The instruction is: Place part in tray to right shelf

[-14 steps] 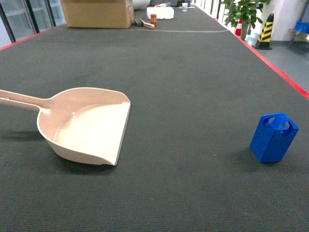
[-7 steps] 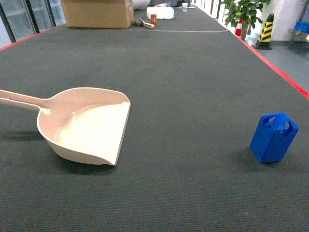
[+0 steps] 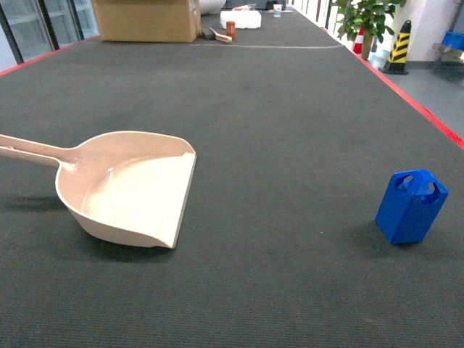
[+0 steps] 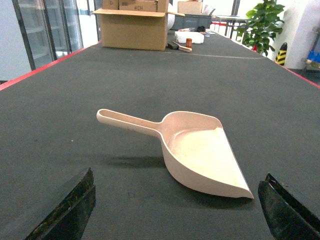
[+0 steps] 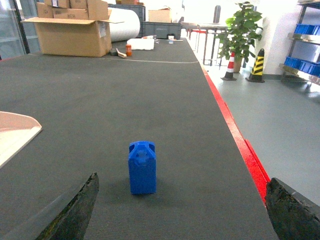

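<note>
Between the spread fingers of the left hand (image 4: 172, 207), whose two dark fingertips (image 4: 67, 210) sit wide apart at the bottom corners of the left wrist view, the tray (image 4: 197, 150) lies just ahead on the dark ribbed surface (image 4: 150, 75). It is a cream dustpan-shaped scoop with raised sides, a flat wide lip facing right and a long straight handle running off to the left and away. Nothing lies in it.

The right hand (image 5: 182, 207) is likewise spread, its fingertips (image 5: 75, 210) at the lower corners of its own view with nothing between them. Straight ahead of it, standing apart from both fingers, is the part (image 5: 142, 167): a small bright-blue boxy block, upright on the surface, with rounded cut-outs at its top end.

The head view shows neither hand, but it shows tray (image 3: 134, 188) and part (image 3: 410, 206) together, well apart, the tray to the left and the part to the right near the red edge. There the part leans slightly. The right wrist view catches only the corner of the tray's lip at its left edge, while the left wrist view does not show the part. Far beyond both hands stand a cardboard box (image 4: 132, 27) and a potted plant (image 5: 242, 30)
</note>
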### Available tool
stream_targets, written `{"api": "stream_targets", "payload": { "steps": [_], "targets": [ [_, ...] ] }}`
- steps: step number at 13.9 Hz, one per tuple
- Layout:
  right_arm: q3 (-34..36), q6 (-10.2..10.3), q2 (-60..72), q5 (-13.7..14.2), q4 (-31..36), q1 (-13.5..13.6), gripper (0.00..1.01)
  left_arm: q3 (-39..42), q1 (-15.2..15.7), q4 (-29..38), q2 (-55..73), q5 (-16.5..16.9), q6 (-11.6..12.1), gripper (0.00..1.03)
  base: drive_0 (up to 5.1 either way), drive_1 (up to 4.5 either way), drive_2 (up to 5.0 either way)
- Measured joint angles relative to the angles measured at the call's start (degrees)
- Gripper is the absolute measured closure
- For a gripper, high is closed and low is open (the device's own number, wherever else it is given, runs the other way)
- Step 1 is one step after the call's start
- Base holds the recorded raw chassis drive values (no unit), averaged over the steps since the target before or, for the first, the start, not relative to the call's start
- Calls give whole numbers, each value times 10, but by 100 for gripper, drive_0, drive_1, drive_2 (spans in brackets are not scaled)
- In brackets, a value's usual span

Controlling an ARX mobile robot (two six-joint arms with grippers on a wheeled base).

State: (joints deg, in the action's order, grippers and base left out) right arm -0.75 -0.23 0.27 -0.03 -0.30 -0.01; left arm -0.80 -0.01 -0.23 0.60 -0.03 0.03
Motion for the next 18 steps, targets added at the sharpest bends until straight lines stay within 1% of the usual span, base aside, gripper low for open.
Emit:
{"api": "stream_targets", "payload": {
  "steps": [18],
  "targets": [
    [0,0,0,0,0,0,3,0,0,0,0,0,0,5,0,0,0]
  ]
}}
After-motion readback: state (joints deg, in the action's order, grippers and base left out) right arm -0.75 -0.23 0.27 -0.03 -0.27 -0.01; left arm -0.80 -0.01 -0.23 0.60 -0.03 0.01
